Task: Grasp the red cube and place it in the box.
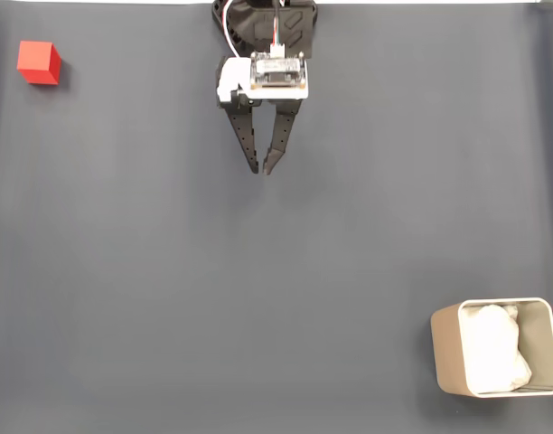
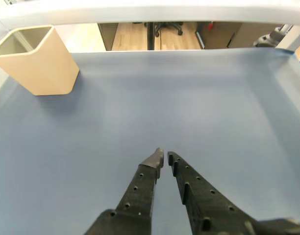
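In the fixed view the gripper [image 1: 261,168] hangs near the top middle of the dark mat [image 1: 258,298], its two black fingers almost together with only a thin gap at the tips, and nothing is between them. The red cube [image 1: 39,62] lies far to the left of the gripper, a little above its tips, well apart from it. The box [image 1: 496,347] stands far below and to the right. In the wrist view the box [image 2: 39,61] is ahead of the fingers, at the upper left

Red cube [image 1: 39,62] — box [image 1: 450,351] well apart
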